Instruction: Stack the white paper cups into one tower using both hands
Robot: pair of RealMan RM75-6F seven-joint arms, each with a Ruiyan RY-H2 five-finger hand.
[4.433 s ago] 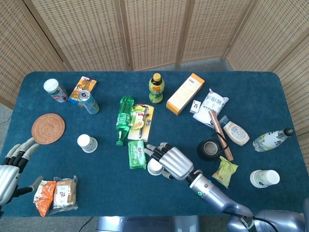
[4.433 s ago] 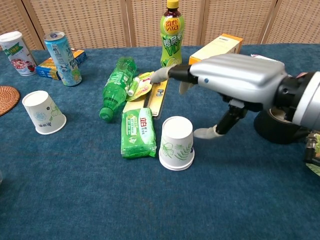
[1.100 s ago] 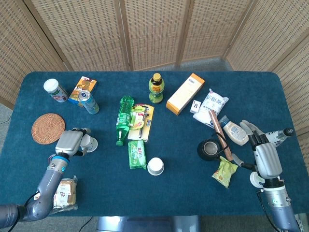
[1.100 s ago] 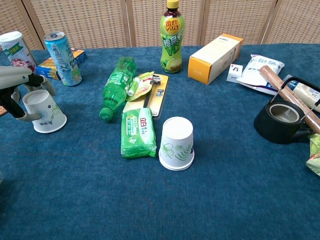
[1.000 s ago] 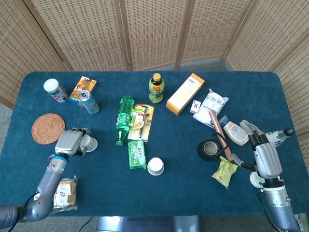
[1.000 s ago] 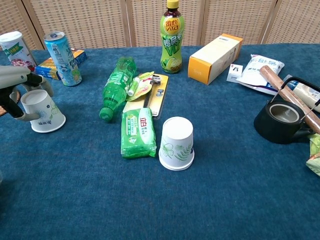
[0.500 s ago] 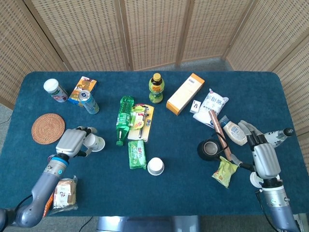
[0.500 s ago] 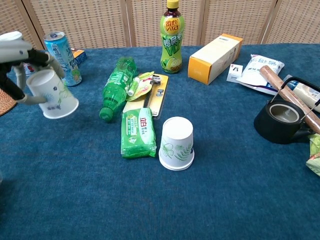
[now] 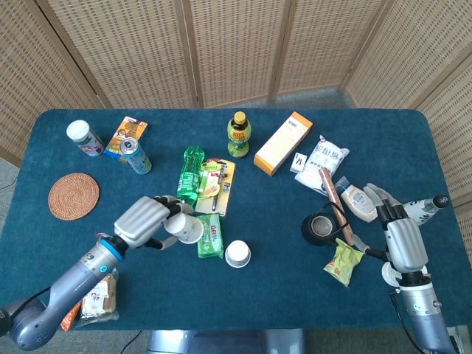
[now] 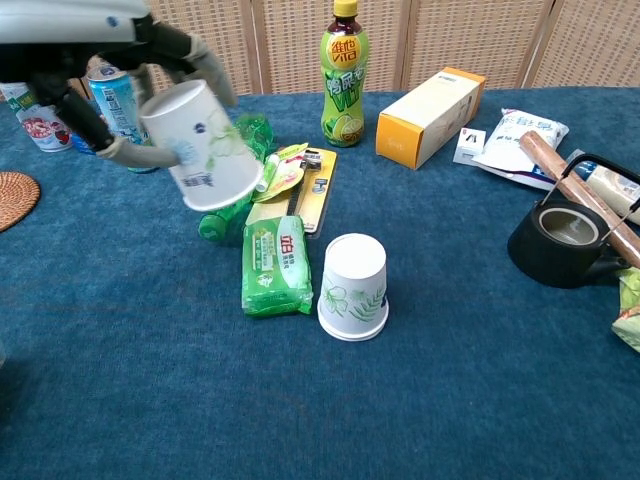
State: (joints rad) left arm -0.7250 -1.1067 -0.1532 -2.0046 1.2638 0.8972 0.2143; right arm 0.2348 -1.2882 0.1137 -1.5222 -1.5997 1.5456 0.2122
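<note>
While the left hand holds one cup in the air, the items stand as follows, nearest the hands first.

Left hand: fingers wrapped round a white paper cup, lifted clear of the table; the chest view shows the fingers over the cup's top.
Held cup: upside-down and tilted, rim facing down and toward the right hand; it hangs above the fallen green bottle.
Green wipes packet: flat on the cloth, just below and beside the held cup.
Second cup: upside-down on the table, just beside the wipes packet on the right-hand side, untouched.
Green bottle: lying on its side, partly hidden behind the held cup in the chest view.
Yellow card pack: flat, next to the green bottle.
Blue can: upright, behind the left hand.
Woven coaster: well apart, on the outer side of the left hand.
Right hand: empty, fingers spread, hovering at the far right edge; only the head view shows it.
Third cup: just below the right hand, partly covered by its wrist.
Black teapot: inward of the right hand.
Green snack bag: between teapot and right hand.
Yellow-green drink bottle: upright, far side of the table.
Orange box: lying beside that bottle.
</note>
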